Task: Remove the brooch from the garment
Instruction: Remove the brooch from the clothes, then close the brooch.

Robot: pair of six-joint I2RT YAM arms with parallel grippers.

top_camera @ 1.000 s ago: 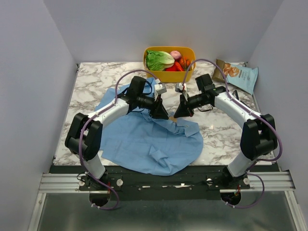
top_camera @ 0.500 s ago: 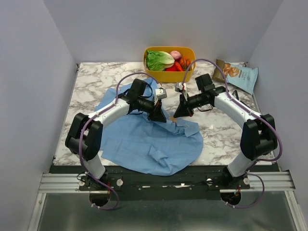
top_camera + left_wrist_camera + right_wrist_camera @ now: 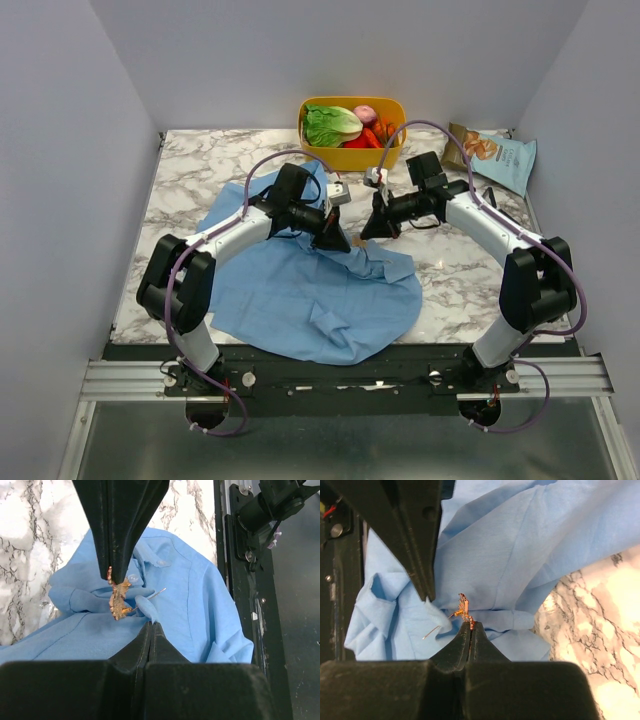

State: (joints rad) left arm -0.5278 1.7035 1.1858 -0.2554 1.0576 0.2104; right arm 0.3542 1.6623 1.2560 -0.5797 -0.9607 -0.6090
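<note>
light-blue shirt (image 3: pixel 300 300) lies crumpled and spread flat on the marble table (image 3: pixel 190 170), and both arms meet over the shirt's far edge, right of its middle. right gripper (image 3: pixel 471 625) is fully closed, its fingertips pinching the lower end of the brooch (image 3: pixel 463 607), a tiny tan-orange piece standing up just off the cloth. the brooch sits at the shirt's front strip by the collar, next to a clear button (image 3: pixel 133 578). a thin metal pin (image 3: pixel 156 593) pokes out of a small raised fold of the shirt just beside the brooch; cannot tell whether the pin is joined to the brooch or goes through the cloth. left gripper (image 3: pixel 151 625) is also closed tight, no gap between the fingers, tips on that small pinched-up peak of shirt cloth close to the brooch, so it has a nip of fabric. the two grippers' tips are near each other, not touching, the brooch between them. the rest of the shirt fans out toward the near table edge, wrinkled, one lobe to the left and a rounded one to the right. beyond the shirt's far edge is a yellow bin (image 3: pixel 352 157) with a lettuce (image 3: pixel 330 124), a red onion (image 3: pixel 365 113) and some red-orange veg, too small to name. far right of the shirt, well apart, a blue chip bag (image 3: pixel 495 152) lies flat.
</note>
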